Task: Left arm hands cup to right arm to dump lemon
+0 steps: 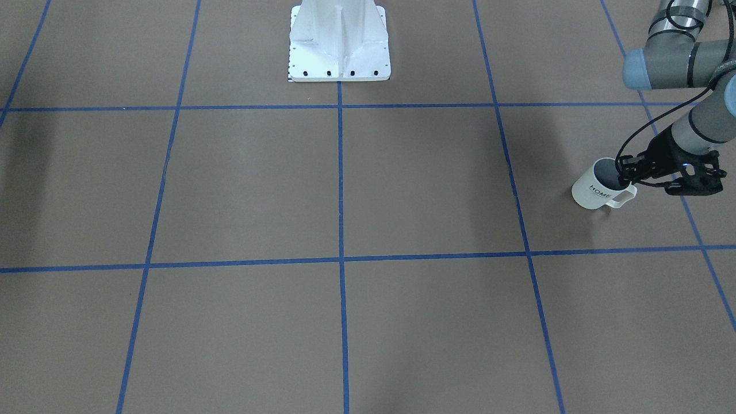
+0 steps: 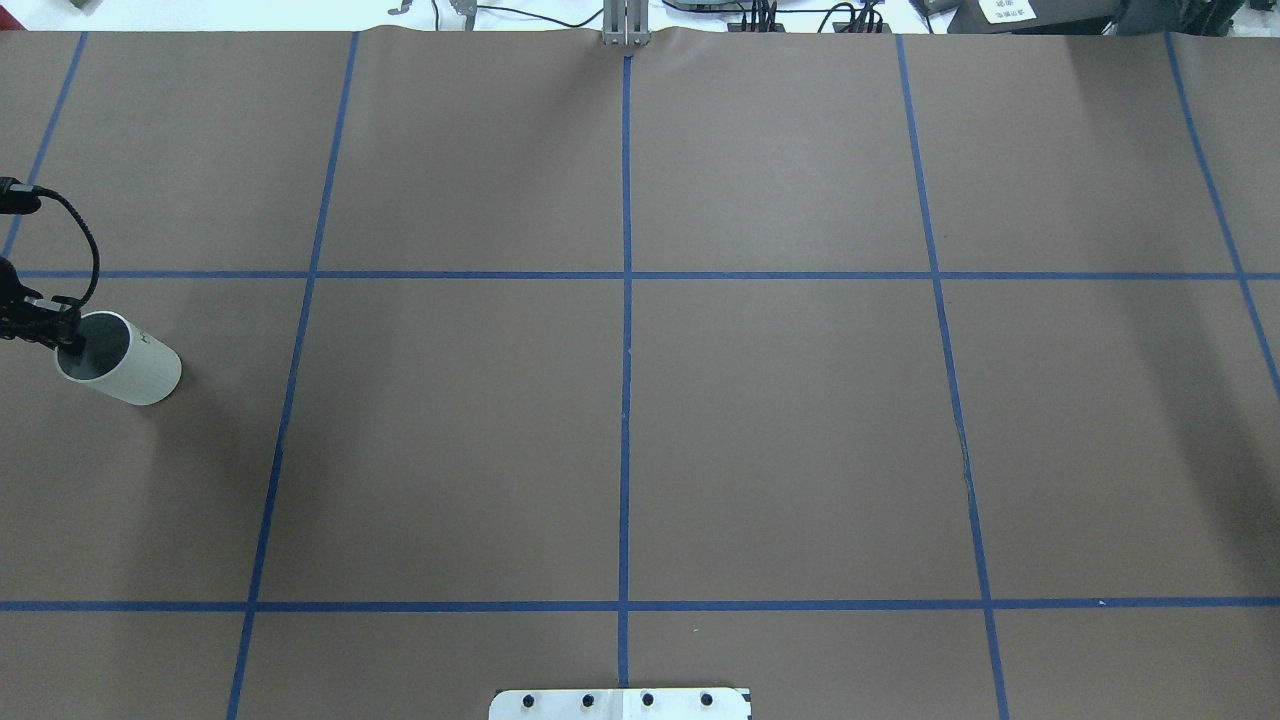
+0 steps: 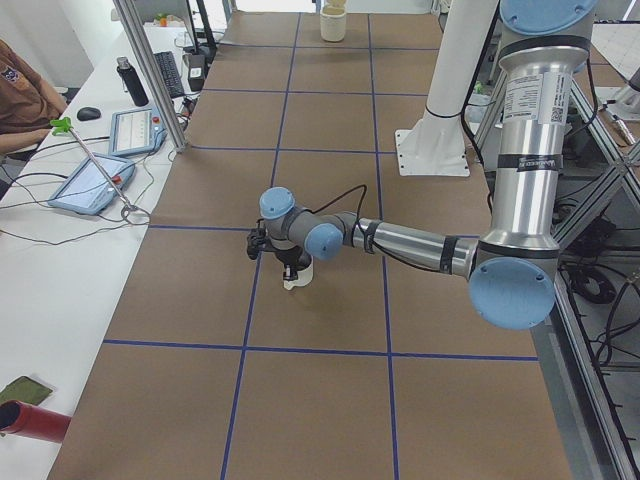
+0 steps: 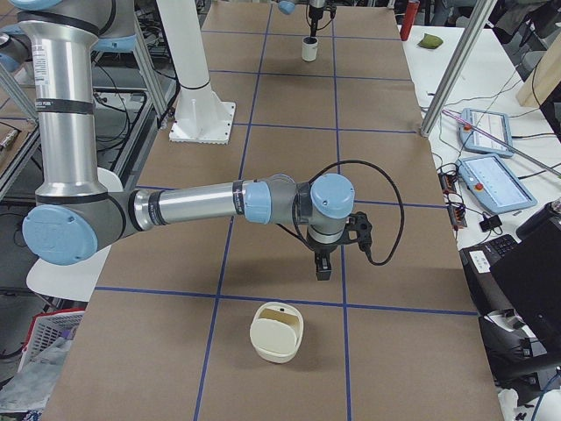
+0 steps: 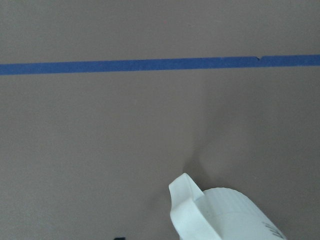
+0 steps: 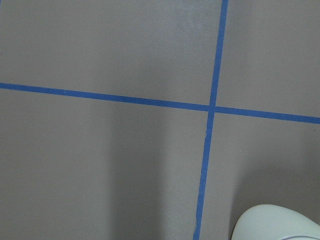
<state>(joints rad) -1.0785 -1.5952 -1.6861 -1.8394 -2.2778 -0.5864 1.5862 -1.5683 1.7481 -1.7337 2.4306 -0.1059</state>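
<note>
The cup [image 1: 597, 190] stands mouth up, long axis vertical, at the far left side of the desk [image 2: 780, 420]. My left end effector [image 1: 624, 172] is on it: one finger inside the rim beside the handle [image 1: 625, 198], one outside, and it is still closing on the wall. I can't see the lemon in the grey inside. The right end effector [image 4: 323, 266] hangs well apart over the desk's right side, near a cream bowl [image 4: 276, 338]; whether it is open or closed I cannot tell. I judge the carry runs rightward across the blue tape grid.
</note>
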